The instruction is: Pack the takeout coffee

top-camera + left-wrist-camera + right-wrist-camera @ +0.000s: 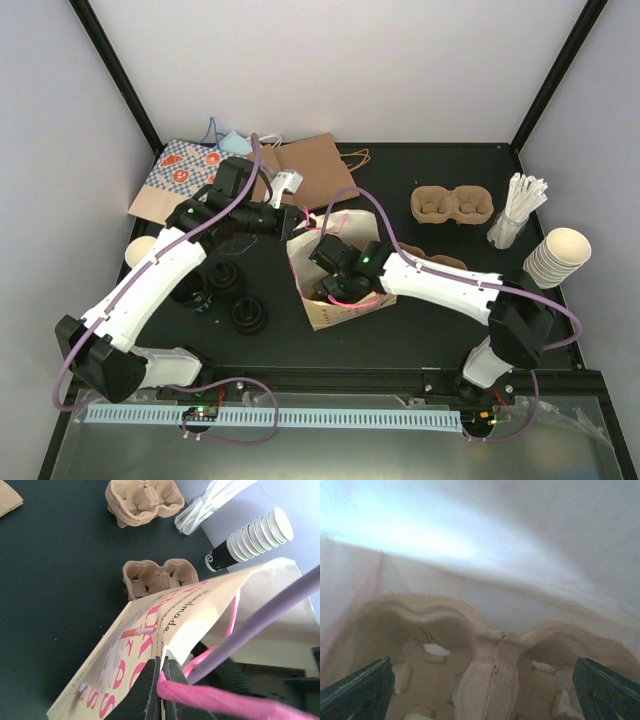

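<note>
Pink handle cord [215,697] runs right under the lens in the left wrist view. Just beside it the left pincer [161,664] is clamped flat on the rim of the paper bag [150,625], pinched there, I'd say, to hold the mouth up and open. And it works: the right pincer [482,672] is down inside the bag, jaws spread wide, gripping nothing. Straight ahead of its fingers a pulp carrier [487,645] lies on the bag's floor, both wells without cups.

From above, the bag sits at the middle of the counter [400,345], with the right arm reaching in from the right. Now the coffee: no capped cup is in the bag. Left of it, toward the near-left corner, three black rounds [248,315] stand close together, one partly under the left arm. Only black tops show from overhead, so capped cups or bare lids, I cannot tell. Spare carriers [452,205] sit near the far-right corner, and stacked cream cups [558,258] at the right edge.

My read: carrier seated, cups to follow, and if the left grip slips, that mouth folds shut.
</note>
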You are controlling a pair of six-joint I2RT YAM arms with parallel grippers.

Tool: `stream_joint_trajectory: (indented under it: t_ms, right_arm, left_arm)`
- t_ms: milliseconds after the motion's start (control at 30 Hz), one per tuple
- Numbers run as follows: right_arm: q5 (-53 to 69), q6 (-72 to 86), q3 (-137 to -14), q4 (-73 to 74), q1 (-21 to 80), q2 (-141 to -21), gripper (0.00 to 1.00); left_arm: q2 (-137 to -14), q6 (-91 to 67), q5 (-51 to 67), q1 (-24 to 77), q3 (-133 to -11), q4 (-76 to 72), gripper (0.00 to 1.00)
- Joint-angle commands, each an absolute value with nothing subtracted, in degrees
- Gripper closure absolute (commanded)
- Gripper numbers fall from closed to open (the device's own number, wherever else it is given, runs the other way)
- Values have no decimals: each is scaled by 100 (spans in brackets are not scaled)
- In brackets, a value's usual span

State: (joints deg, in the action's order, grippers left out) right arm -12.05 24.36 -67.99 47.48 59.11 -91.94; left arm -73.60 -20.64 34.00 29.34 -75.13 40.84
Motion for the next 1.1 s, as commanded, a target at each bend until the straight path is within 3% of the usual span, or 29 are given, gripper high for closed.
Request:
stream_joint_trajectory:
  t_ms: [0, 367, 767, 1067]
  right_arm:
    - [-1270, 2426, -7170, 5115, 5927, -8925, 0]
    - [-869, 1719, -7696, 5197, 5926, -8458, 5]
    - [-776, 1103, -7851, 5184, 5921, -7768, 2]
    - [32, -122, -7139, 4337, 5945, -6933, 21]
  left_arm:
    - [-7304, -1826, 3518, 3002, -7673, 4192, 98]
    - [-7304, -1122, 3365, 3116, -7918, 4649, 99]
    - [-7484, -514, 3093, 3114, -8202, 5110, 98]
    - [-7377, 39, 3379, 3185, -8358, 5284, 98]
